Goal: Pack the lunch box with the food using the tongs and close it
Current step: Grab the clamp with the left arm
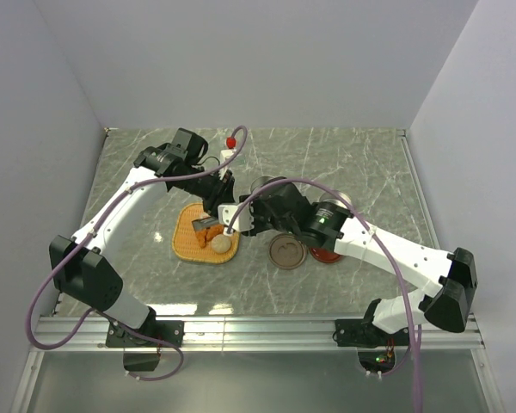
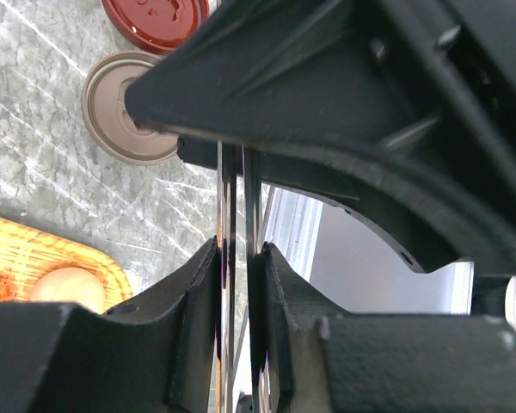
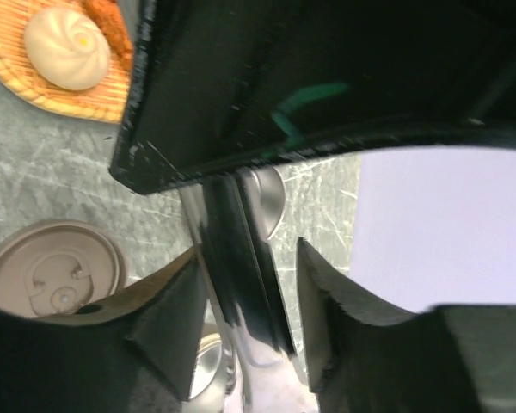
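My left claw [image 2: 239, 258] is pinched nearly closed on both thin arms of the tongs [image 2: 228, 198], held just right of the woven tray [image 2: 34, 254]; my right claw [image 3: 248, 258] stands part open around them. Light, springy, slick steel, I judge: squeeze mid-arm. The bun [image 3: 66, 47] sits on the tray, the brown lid [image 2: 120, 107] lies to its right, and my two claws crowd each other.

No legible text, label, brand or number anywhere in the three views. Raised relief on brown lid [image 3: 53, 274], lower left of the right wrist view: shapes only, nothing to read. Small green mark [image 3: 305, 105] on dark housing [image 3: 327, 52], upper middle of the same view: no letters or digits to make out.
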### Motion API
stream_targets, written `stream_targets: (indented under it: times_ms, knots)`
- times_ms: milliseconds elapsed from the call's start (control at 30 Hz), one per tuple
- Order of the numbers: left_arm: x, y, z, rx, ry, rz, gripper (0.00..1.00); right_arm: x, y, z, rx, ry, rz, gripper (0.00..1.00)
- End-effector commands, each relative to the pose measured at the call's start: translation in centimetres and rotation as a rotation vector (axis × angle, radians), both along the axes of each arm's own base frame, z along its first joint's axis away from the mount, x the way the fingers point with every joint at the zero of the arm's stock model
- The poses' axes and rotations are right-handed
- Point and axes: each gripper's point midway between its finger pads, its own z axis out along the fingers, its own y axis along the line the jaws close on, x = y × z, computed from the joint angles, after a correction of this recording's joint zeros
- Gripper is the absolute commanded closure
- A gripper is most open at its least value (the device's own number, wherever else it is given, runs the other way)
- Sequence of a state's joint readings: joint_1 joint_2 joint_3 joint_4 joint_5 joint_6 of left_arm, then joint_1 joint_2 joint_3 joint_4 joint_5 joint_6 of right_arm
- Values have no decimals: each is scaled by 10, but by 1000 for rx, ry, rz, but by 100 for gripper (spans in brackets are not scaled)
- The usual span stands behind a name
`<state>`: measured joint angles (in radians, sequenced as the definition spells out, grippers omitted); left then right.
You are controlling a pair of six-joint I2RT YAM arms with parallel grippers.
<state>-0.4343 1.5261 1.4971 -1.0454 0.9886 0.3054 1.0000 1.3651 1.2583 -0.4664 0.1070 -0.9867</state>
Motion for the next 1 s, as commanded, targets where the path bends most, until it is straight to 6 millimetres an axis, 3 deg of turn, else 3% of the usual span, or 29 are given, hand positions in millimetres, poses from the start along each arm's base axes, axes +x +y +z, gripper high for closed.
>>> stream_targets:
  times_ms: [0,100,167,200,267,700,967]
  knots:
    - [-14,0,24,-58,-48,-38,75,1,9,9,21,-15,20,50]
    - [-13,0,24,-52,-55,-35,72,0,9,9,18,-10,21,60]
    - [-10,1,22,-39,-53,-23,71,1,9,9,17,-11,13,73]
    - [-10,1,20,-31,-47,-18,70,4,8,10,19,-18,-2,87]
    - [-9,2,18,-25,-46,-15,70,7,8,13,32,-24,-21,99]
    - [-7,3,7,3,-16,-6,63,8,10,20,51,-59,-11,100]
    - [-5,4,3,21,-20,0,66,8,8,16,24,-64,3,100]
